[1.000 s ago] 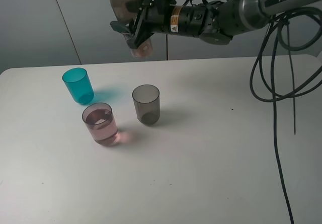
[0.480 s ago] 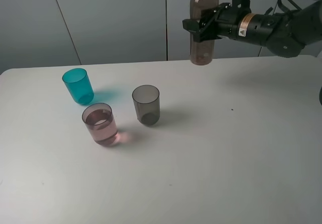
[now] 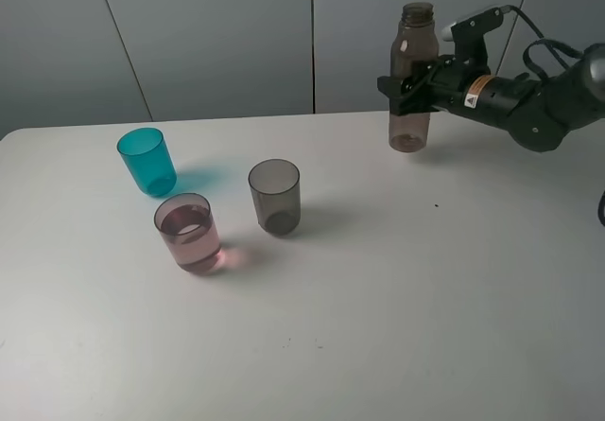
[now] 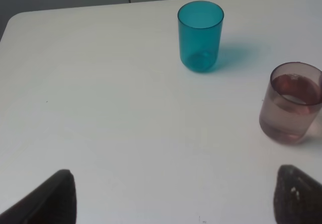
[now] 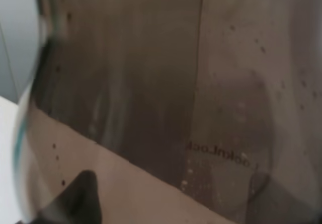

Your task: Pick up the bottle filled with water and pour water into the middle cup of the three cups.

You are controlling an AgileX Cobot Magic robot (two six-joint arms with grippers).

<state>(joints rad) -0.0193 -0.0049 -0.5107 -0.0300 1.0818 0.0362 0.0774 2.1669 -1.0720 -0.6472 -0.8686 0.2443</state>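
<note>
The bottle (image 3: 411, 78), a tall slim smoky brown-grey translucent plastic one with a narrow threaded neck and no cap, stands upright near the far right part of the white table (image 3: 378, 279), its base at or just above the surface; which of the two I cannot tell. It looks almost empty, with only drops clinging to the inside wall in the right wrist view (image 5: 176, 98). The middle cup (image 3: 189, 233), a pale pink translucent plastic tumbler, sits well apart to the left and already holds water (image 3: 192, 241) to a fair depth, between the teal tumbler (image 3: 147, 161) behind it and the smoky grey tumbler (image 3: 275, 196) beside it. So the pouring seems done, and the step in hand is, in my judgement, setting the bottle down. To do that well, the bottle should go straight down with its axis vertical until the base is flat on the table, and only then should the grip release, since a light, nearly empty bottle tips easily. The right gripper (image 3: 416, 85) is clamped on the bottle's mid-body from the right side. The left gripper (image 4: 171, 196) holds nothing, its two dark fingertips spread wide above bare table.
</note>
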